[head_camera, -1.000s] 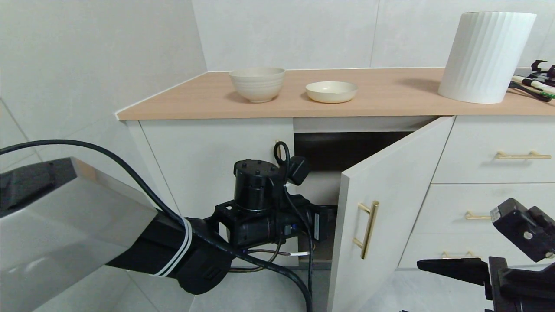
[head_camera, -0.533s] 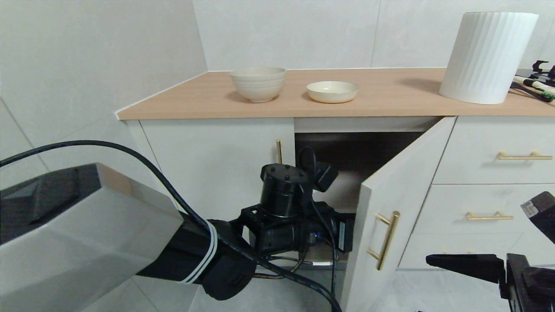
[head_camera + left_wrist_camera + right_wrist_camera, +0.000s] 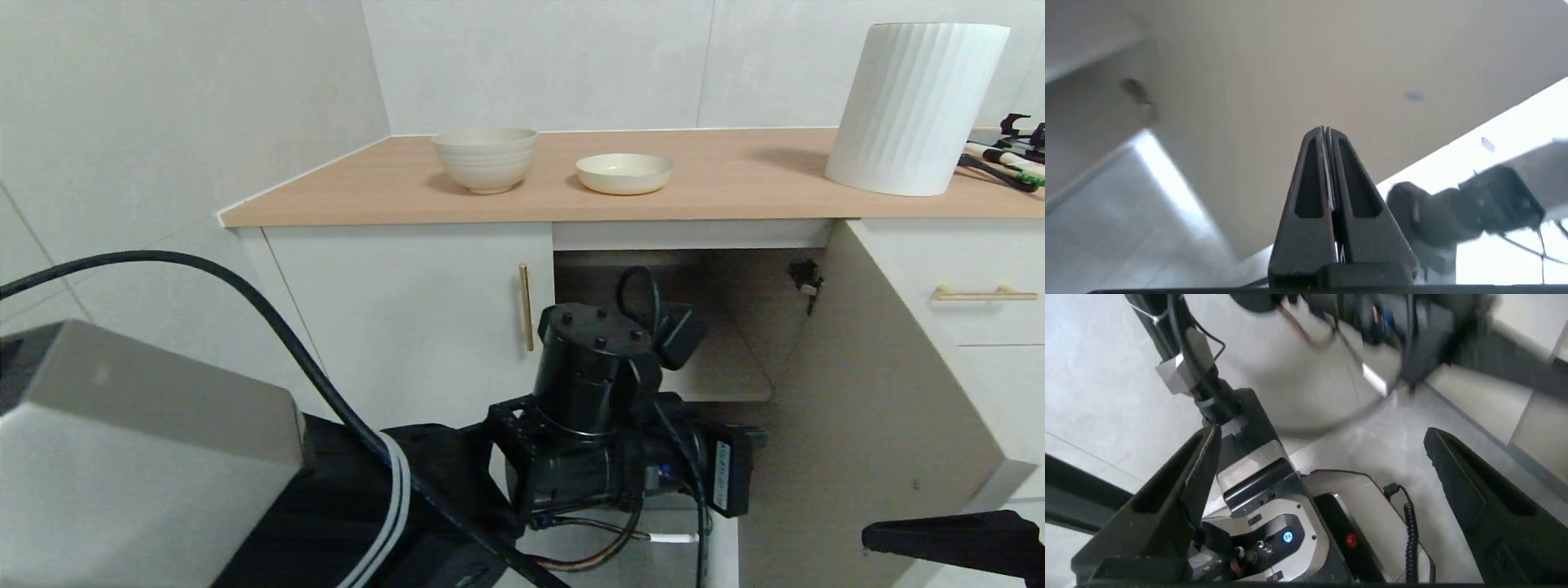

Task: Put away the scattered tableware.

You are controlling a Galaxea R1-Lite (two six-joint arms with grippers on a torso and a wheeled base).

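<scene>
A ribbed cream bowl (image 3: 485, 158) and a shallow cream dish (image 3: 624, 173) stand side by side on the wooden countertop (image 3: 735, 184). Below them the cabinet door (image 3: 865, 392) is swung wide, its inner face showing, with a bare shelf (image 3: 722, 367) inside. My left arm's wrist (image 3: 608, 425) hangs low in front of the open cabinet. In the left wrist view my left gripper (image 3: 1324, 139) is shut with nothing in it, pointing at the door's inner face. My right gripper (image 3: 1323, 441) stands open above the floor, and one of its fingers (image 3: 955, 541) shows low at the right.
A tall white ribbed container (image 3: 914, 106) stands on the counter's right part, with hand tools (image 3: 1008, 159) beyond it. The left cabinet door (image 3: 408, 318) is closed, with a gold handle (image 3: 526, 306). Drawers with a gold handle (image 3: 984, 292) lie right of the open door.
The cabinet door has swung from half open to wide open. My left arm moved right with it. My right gripper moved up a little and to the right.
</scene>
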